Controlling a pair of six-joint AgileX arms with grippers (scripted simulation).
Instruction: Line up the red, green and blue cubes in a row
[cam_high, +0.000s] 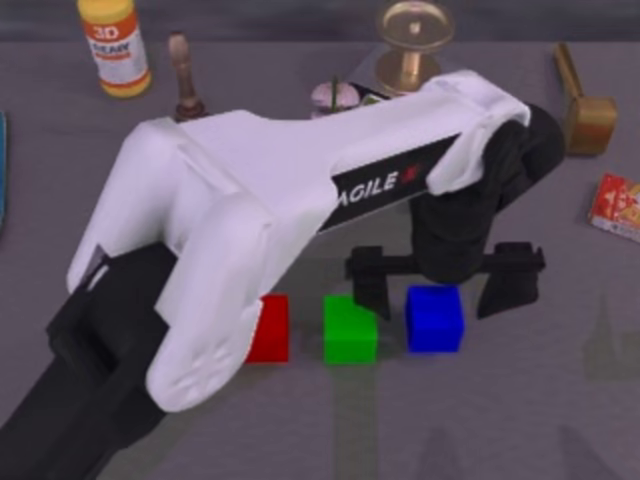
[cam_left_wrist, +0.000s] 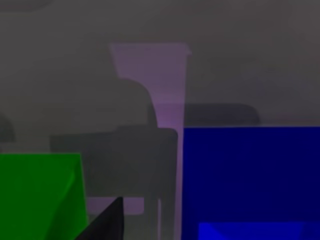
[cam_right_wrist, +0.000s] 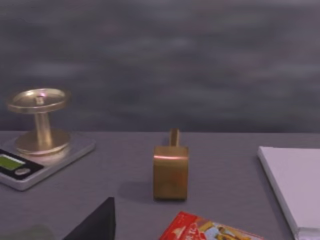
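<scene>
Blue cube (cam_high: 434, 318) sits right between your left gripper (cam_high: 445, 283) fingers, which are spread wide with one finger on each side and neither seeming to touch it. So the cube is directly under the hand, not off to a side. The green cube (cam_high: 350, 328) is just beside the near finger, and the red cube (cam_high: 270, 328) is further along the same line. All three already look like a row. Your right arm isn't in the top view, probably parked.
</scene>
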